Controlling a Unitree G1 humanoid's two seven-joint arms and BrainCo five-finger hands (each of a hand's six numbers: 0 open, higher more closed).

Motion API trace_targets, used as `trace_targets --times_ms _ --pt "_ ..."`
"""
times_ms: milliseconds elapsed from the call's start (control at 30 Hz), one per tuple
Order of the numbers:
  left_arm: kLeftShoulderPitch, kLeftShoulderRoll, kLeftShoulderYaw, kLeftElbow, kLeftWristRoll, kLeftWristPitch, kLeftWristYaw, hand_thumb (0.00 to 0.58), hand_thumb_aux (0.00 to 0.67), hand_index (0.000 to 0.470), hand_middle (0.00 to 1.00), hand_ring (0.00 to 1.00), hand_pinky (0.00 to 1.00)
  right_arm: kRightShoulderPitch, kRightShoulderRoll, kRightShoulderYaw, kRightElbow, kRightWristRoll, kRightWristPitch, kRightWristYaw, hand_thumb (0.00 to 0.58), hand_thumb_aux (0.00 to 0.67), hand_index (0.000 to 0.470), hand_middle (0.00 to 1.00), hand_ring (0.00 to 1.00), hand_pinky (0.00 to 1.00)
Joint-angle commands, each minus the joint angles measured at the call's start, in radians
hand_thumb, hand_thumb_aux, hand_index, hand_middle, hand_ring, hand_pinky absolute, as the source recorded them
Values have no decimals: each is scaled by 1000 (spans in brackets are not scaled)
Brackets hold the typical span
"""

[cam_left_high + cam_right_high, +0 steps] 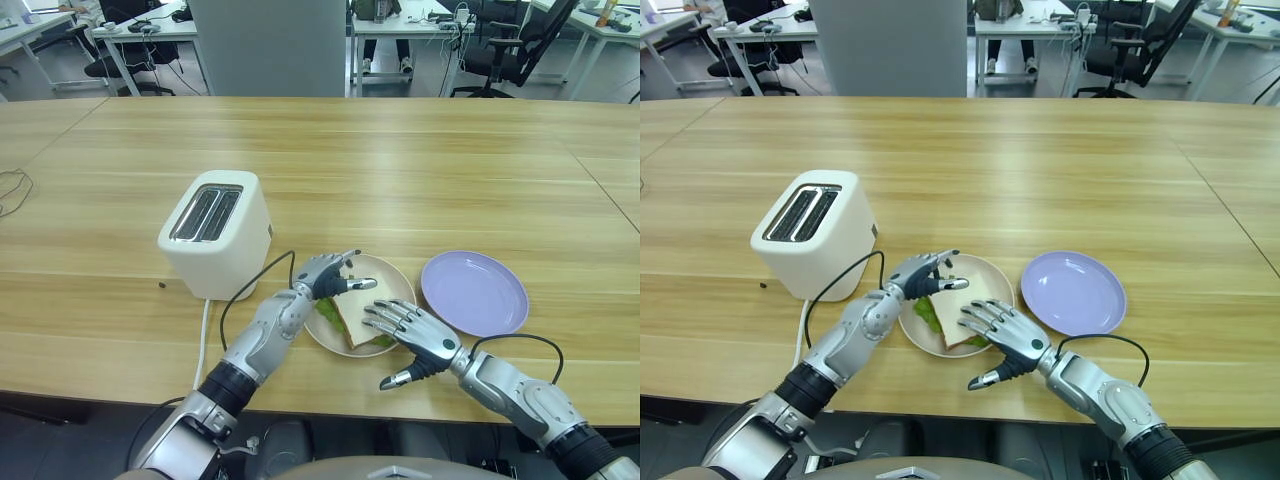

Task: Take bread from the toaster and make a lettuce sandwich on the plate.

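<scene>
Basically looks done: sandwich [355,320] sits on the cream plate [388,270], its top slice over lettuce [327,310] that pokes out on the left. It's all near the front edge of the surface [400,170]. Toaster [213,245] slots look empty, so prob nothing left to fetch

Right hand [415,332] hangs palm-down over the near-right part of the sandwich, fingers [385,312] spread, holding nothing; can't tell if they touch it. Left hand [322,272] is over the plate's left rim, fingers [343,258] stretched out and apart, also w/ nothing in them

Risks, as I judge them:
- spread fingers dragging across the top slice: it slides off the lettuce, or a leaf gets pulled out w/ it
- pressing off-centre on the near side: plate tips or skates toward the front edge
- sideways shove from the left hand: cream plate bumps the purple plate [475,292], just beside it on the right
- black cable loop [255,275] at the left wrist lies close to the toaster base, so a snag is poss if that arm draws back; similar loop [520,337] by the right wrist
- toaster's white cord [205,335] runs to the front edge right beside the left forearm; catch it & the toaster gets tugged

Nothing stands btw the hands and the sandwich; office desks [410,22] are well apart behind
</scene>
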Motion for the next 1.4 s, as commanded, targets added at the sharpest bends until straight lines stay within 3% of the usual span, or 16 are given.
trace_targets --times_ms 33,300,333,367,400,433,467,500,700,900,1400 --pt "-38 19 -14 -6 95 -33 79 0 0 0 0 0 0 -5 -7 15 27 -1 11 16 0 0 0 0 0 0" --pt "-20 86 95 -188 83 -79 115 0 0 0 0 0 0 10 5 -59 -22 124 7 -19 0 0 0 0 0 0" --pt "0 100 121 -233 44 -95 94 0 0 0 0 0 0 18 9 -84 -43 168 4 -19 493 410 281 247 247 247" --pt "28 117 152 -281 0 -107 66 0 0 0 0 0 0 28 14 -111 -66 220 0 -13 579 646 444 690 690 690" --pt "57 136 180 -326 -43 -119 35 0 0 0 0 0 0 37 16 -134 -88 269 -8 -5 579 646 444 690 690 690" --pt "92 162 208 -373 -88 -140 1 462 368 253 820 820 820 50 18 -158 -116 318 -16 5 580 670 460 1000 1000 1000" --pt "120 182 232 -410 -123 -153 -28 485 399 274 980 980 980 60 17 -173 -140 362 -25 24 580 670 460 1000 1000 1000" --pt "153 208 256 -445 -169 -167 -65 580 670 460 1000 1000 1000 74 15 -186 -169 400 -26 47 580 670 460 1000 1000 1000" --pt "384 390 339 -618 -436 -288 -305 580 670 460 1000 1000 1000 173 -59 -194 -327 561 -21 270 580 670 460 1000 1000 1000" --pt "529 482 239 -624 -405 -364 -464 580 670 460 1000 1000 1000 240 -106 -110 -393 550 -10 476 580 670 460 1000 1000 1000" --pt "407 375 75 -369 30 -408 -392 580 670 460 1000 1000 1000 122 18 40 -66 277 -32 431 580 670 460 1000 1000 1000"
